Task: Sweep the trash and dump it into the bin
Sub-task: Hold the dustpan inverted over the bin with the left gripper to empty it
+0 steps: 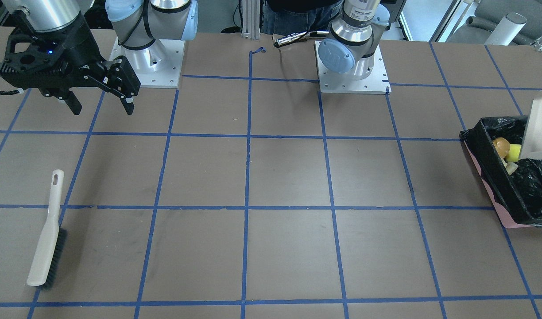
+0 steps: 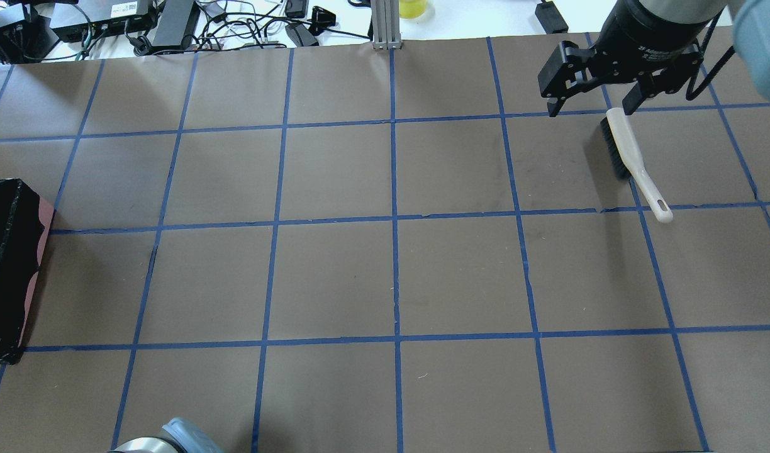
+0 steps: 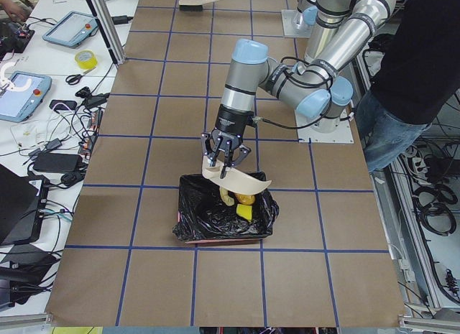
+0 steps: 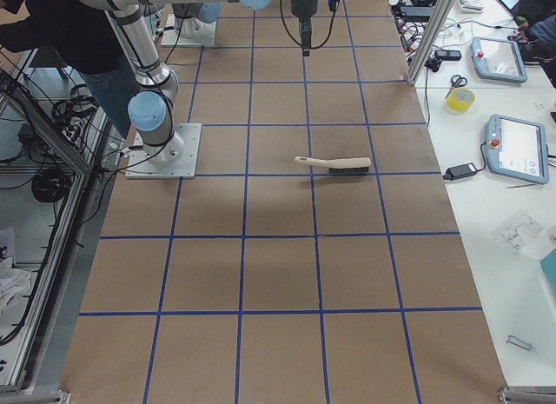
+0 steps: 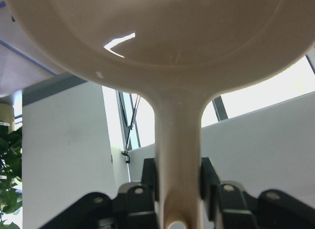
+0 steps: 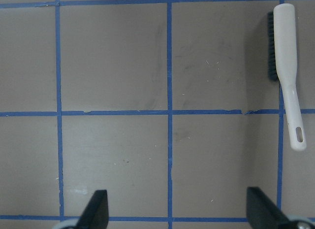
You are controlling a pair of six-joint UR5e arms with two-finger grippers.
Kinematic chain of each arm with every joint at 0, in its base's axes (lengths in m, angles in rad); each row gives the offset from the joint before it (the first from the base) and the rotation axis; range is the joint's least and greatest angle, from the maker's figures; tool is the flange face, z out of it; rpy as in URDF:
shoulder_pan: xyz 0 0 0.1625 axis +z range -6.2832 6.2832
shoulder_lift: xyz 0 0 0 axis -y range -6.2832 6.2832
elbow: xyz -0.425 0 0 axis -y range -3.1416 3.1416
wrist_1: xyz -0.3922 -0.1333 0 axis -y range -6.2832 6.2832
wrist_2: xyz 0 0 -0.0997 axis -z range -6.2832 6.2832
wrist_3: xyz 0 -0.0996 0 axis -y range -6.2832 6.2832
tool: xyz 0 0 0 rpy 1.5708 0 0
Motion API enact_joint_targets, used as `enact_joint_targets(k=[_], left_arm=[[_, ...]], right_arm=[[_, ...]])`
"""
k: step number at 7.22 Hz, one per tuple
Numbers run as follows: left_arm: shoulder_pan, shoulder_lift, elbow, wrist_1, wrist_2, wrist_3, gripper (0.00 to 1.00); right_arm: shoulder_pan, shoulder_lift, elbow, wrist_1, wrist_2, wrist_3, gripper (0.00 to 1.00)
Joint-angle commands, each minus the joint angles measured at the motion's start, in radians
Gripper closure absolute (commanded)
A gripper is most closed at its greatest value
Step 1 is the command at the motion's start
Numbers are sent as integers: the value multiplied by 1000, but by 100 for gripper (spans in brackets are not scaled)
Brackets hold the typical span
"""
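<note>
L gripper (image 5: 178,179) clamped on dustpan (image 3: 243,182) handle, pan tipped directly over bin (image 1: 478,148). 3 pcs trash (image 1: 505,151) lie inside bin. R gripper (image 1: 102,107) spread, empty, well apart from bin, above brush (image 1: 47,235).

Right arm (image 1: 54,13): brushed silver tube, pale blue joint caps, black cable strapped round the base joint. Left arm (image 3: 239,90): same silver and pale blue, with a thin black cable leaving the wrist toward 3 o'clock. Each stands on a square white plate (image 1: 355,82) with small screws along the edges. Right gripper (image 1: 102,108): matte black, angular, cut-out frame. Blue light (image 1: 49,52) at 10 o'clock from its fingertips. Left gripper (image 3: 225,160): black, same pattern.
</note>
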State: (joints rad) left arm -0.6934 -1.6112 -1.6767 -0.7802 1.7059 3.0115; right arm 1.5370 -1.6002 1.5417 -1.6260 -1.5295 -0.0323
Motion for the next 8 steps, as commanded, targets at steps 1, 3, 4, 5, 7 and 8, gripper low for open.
enact_joint_targets(k=[1,3,4,5,7,8], left_arm=[[-3,20,87,-299,-220,-191,100],[-73,-4,84,-391,-273,-465,100],[-154,-21,86,-413,-267,-688,100],[-235,-50,86,-416,-266,-747,100],[-317,-149,89,-418,-275,-820,100],[-372,-214,126,-418,-269,-827,100]], right_arm=[[0,-3,0,0,-1,-1,0],[0,-3,-2,0,-1,-3,0],[0,-3,-2,-2,0,-1,0],[0,-1,-2,-8,0,-1,0],[0,-3,-2,-8,0,0,0],[0,-1,-2,-8,0,-1,0]])
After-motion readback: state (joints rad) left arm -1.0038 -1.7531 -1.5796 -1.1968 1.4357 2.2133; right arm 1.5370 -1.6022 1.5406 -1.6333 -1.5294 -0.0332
